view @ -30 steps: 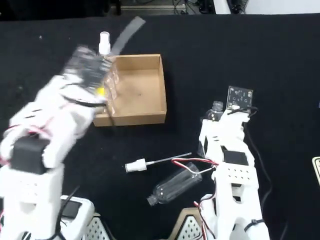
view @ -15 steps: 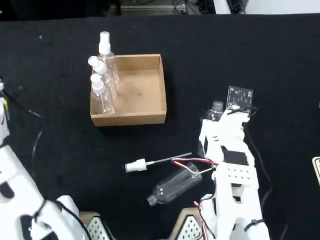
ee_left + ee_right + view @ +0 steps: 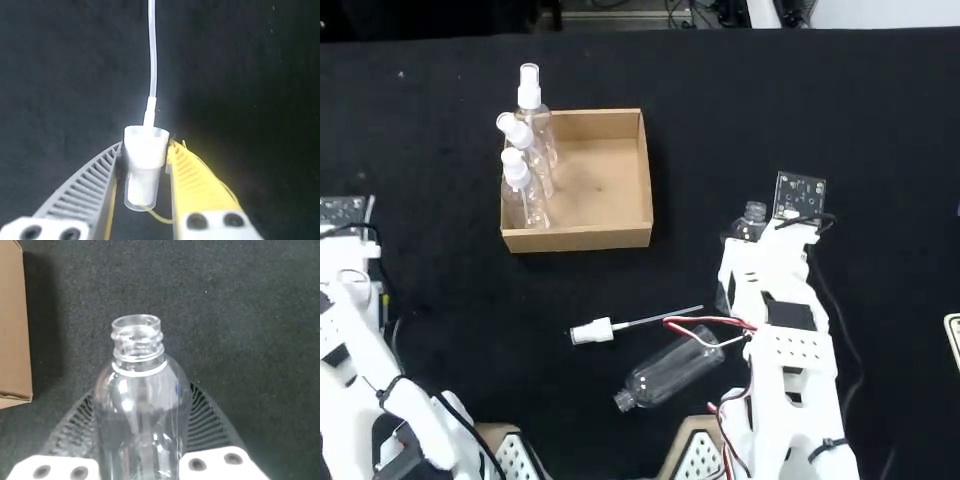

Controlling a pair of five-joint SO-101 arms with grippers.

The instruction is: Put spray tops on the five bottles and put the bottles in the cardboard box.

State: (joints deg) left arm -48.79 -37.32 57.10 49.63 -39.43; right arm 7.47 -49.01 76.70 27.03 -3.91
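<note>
Withdrawn from the box, left gripper pinches a white cylindrical spray top.

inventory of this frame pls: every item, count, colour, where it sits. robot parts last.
open cardboard box: 1, brown, far left part of the table.
spray-topped plastic bottles: 3, clear with white tops, upright along the box's left wall.
lying uncapped bottle: 1, clear, on its side near the arm bases.
upright uncapped bottle: 1, clear, in the right gripper.
loose spray top with tube: 1, white, on the table between box and lying bottle.
held spray top: 1, white, in the left gripper.
table cover: 1, black.
left gripper: 1, grey and yellow fingers, shut on the held spray top.
right gripper: 1, black fingers, shut on the upright bottle.
</note>
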